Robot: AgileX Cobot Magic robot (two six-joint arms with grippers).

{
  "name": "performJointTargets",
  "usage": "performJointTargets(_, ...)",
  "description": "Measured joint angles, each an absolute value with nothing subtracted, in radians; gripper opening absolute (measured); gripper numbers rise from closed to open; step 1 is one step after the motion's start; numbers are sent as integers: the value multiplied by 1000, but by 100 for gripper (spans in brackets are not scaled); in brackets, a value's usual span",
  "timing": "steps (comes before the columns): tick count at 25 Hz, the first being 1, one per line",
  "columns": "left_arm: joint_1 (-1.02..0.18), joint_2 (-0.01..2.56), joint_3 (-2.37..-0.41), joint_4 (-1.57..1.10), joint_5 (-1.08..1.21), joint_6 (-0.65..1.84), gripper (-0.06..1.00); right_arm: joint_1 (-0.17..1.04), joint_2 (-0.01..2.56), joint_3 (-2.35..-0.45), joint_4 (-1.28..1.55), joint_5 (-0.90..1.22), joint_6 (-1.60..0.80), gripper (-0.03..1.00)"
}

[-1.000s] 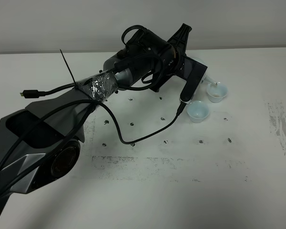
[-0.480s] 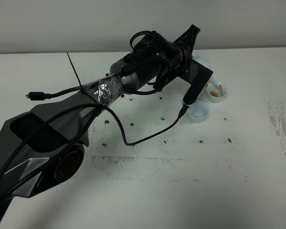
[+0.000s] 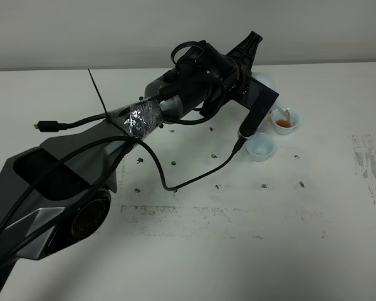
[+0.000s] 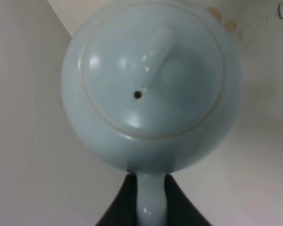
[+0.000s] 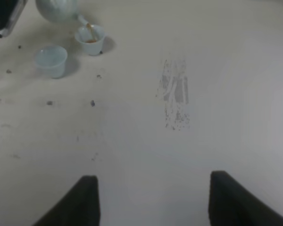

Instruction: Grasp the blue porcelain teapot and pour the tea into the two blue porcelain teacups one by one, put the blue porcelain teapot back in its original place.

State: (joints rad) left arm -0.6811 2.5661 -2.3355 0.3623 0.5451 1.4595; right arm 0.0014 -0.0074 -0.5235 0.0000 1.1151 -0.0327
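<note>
Tea [image 3: 283, 124] streams from the tilted teapot [image 4: 151, 84], pinched in the left gripper [image 4: 150, 193], into the farther cup [image 3: 284, 121] on the tabletop [image 3: 238, 238]; tilting too long could overflow it. Right gripper [image 5: 153, 202] hangs spread.

Teapot [image 4: 132, 89] above rear teacup [image 3: 285, 121]; second teacup [image 3: 261, 147] front-left, just beside.

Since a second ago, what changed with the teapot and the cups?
The left tool, shut on the teapot by its handle, swung it a little toward the far cup to pour. Brown tea is now in that cup, which was empty before. The near cup stayed empty, neither cup shifted, and nothing was let go.
</note>
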Motion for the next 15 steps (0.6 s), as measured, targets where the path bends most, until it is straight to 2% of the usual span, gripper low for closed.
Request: performJointTargets(15,-681,2566,-2335,370,546,1458,0,1,-7,-523,0,1115,-30,49)
